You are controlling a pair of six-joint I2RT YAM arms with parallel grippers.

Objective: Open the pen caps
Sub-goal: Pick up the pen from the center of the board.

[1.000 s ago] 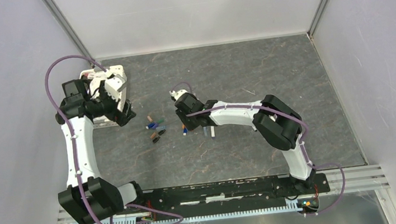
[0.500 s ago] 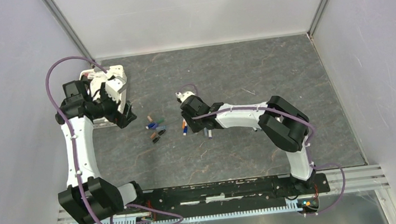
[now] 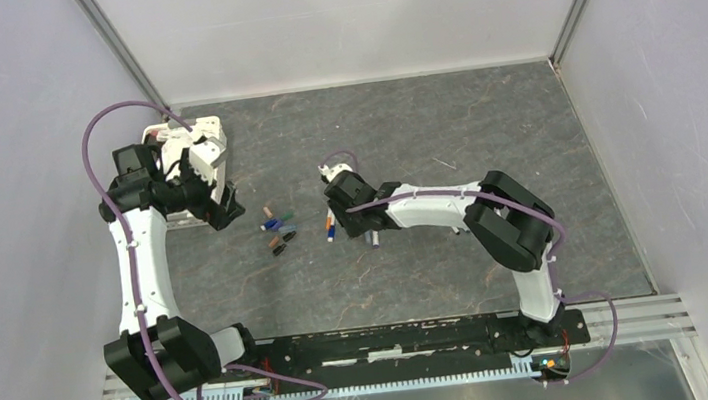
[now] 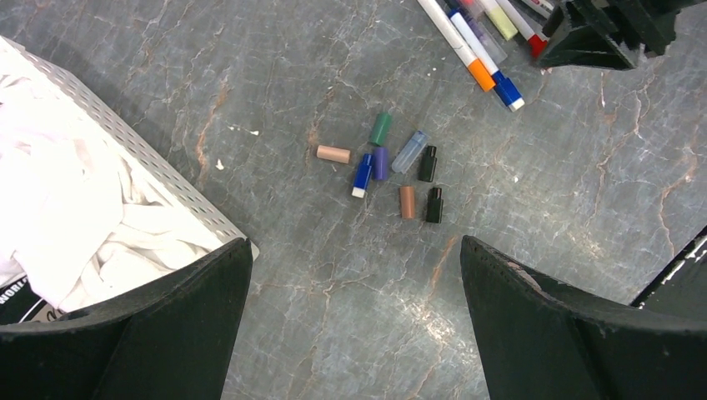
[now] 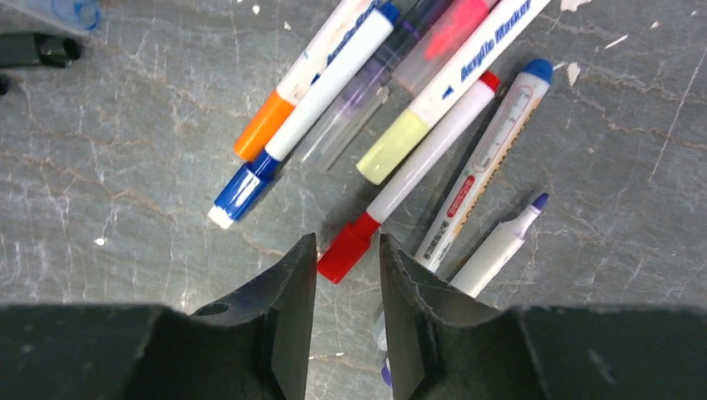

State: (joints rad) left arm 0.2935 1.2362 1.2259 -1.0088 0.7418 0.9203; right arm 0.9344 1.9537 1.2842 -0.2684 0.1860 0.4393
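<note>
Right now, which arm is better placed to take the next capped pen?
Right. The right gripper sits at the pens, its jaws lined up on the red cap. The left gripper hovers wide open over loose caps.

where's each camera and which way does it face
top external: high behind the bases, facing down on the table; both arms whole
left wrist: on the left arm, facing down at pen caps and the tray; open left end effector frames it
right wrist: on the right arm, low over the pens; right end effector at bottom
shared: both wrist views show the orange-ended pen
</note>
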